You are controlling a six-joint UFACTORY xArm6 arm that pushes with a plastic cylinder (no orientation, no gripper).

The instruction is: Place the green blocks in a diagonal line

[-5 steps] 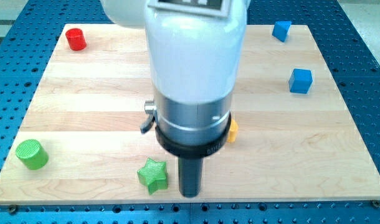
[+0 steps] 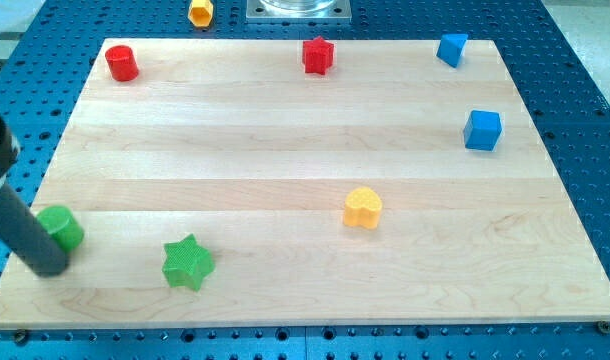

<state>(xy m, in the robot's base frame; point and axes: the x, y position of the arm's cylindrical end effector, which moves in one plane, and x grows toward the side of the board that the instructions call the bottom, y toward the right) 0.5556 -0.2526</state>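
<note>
- My board (image 2: 285,200) is pale wood with lengthwise grain, lying on a blue perforated metal table (image 2: 585,100).
- My rod is dark and matte, slanting in from the view's left edge; my tip (image 2: 47,268) rests at the board's lower left. There is no gripper — just the rod, holding nothing.
- The green cylinder (image 2: 61,227) has a smooth top and touches the rod just above the tip, on its right.
- The green star (image 2: 188,263) is ridged and lies near the view's bottom, apart from the tip.
- A yellow heart-like block (image 2: 363,207) sits right of centre.
- Along the top: a red cylinder (image 2: 122,62), a red star (image 2: 318,54), a blue triangular block.
- A blue cube (image 2: 482,130) sits on the right.
- A yellow block (image 2: 199,11) lies off the board at the top — its shape is unclear.
</note>
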